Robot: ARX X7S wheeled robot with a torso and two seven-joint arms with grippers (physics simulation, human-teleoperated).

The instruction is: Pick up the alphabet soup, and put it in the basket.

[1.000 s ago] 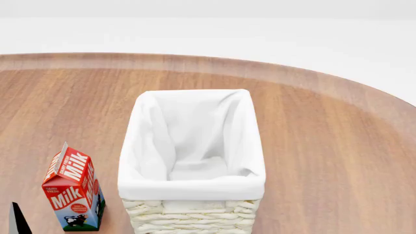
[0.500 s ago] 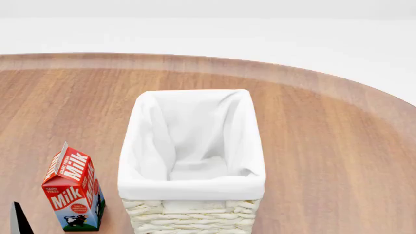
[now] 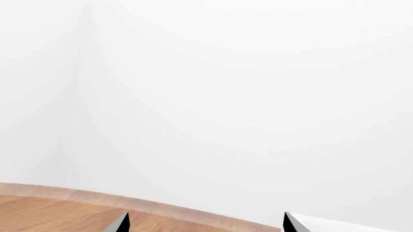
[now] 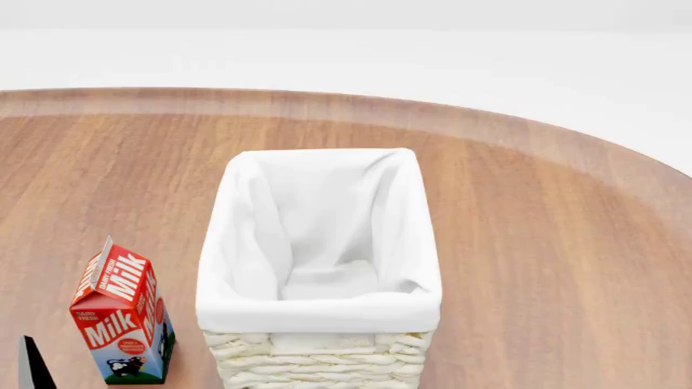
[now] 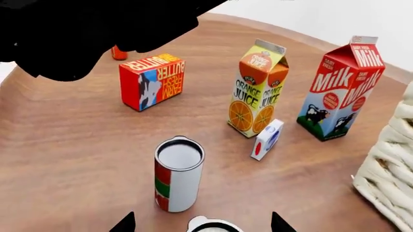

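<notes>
The cream wicker basket (image 4: 324, 356) with its white liner stands in the middle of the head view, and its woven wall shows in the right wrist view (image 5: 393, 164). My right gripper (image 5: 201, 223) is open. Between its fingertips, at the frame's edge, lies the silver-white top of a can (image 5: 213, 227). Its label is hidden, so I cannot confirm it is the alphabet soup. My left gripper (image 3: 204, 223) is open over the table's rim with nothing between its fingers. One dark fingertip (image 4: 29, 369) shows beside the milk carton.
A red-and-green can (image 5: 179, 174) stands just beyond the right gripper. Further off are a butter box (image 5: 152, 80), an orange juice carton (image 5: 258, 89), a milk carton (image 5: 341, 87) (image 4: 125, 320) and a small white box (image 5: 266, 139). A dark robot part (image 5: 84, 29) blocks one corner.
</notes>
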